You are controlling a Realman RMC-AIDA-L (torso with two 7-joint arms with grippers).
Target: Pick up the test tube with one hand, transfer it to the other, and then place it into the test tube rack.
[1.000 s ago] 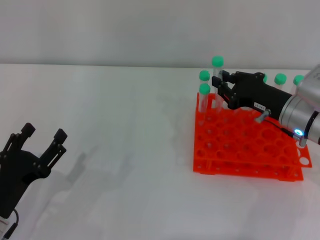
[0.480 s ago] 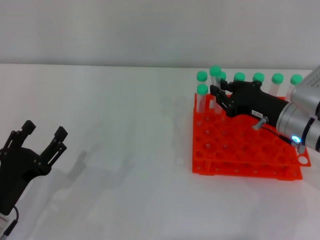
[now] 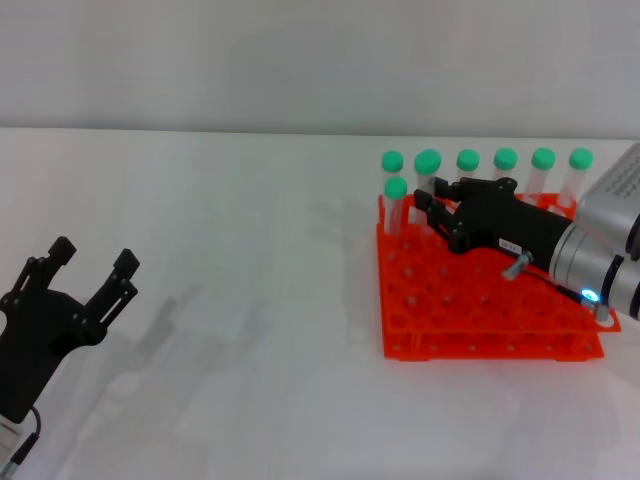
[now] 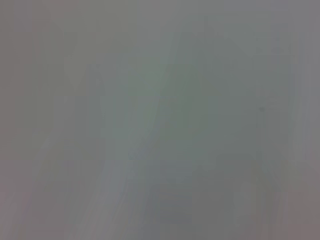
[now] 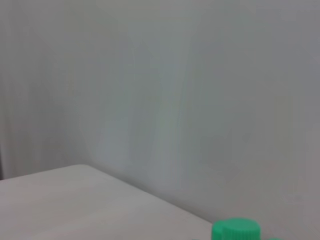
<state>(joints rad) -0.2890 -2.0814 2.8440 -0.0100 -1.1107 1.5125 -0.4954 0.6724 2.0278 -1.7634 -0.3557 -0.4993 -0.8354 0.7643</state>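
The test tube (image 3: 427,178) has dropped into the orange rack (image 3: 480,300) at its eleven o'clock corner, right pincer (image 3: 428,205) clamped on it. Opening askew could tilt it against neighbouring tubes (image 3: 395,195). Left pincer (image 3: 92,262) hangs apart above the tabletop (image 3: 230,250).

The green-capped test tube (image 3: 427,180) stands upright in the orange-red test tube rack's (image 3: 480,300) second row from the back.

Left wrist view showed only featureless grey, test tube (image 3: 426,185) lower body hidden behind right end effector (image 3: 430,206), rack (image 3: 470,310) far corner covered by the wrist, left end effector (image 3: 90,272) base cut off.
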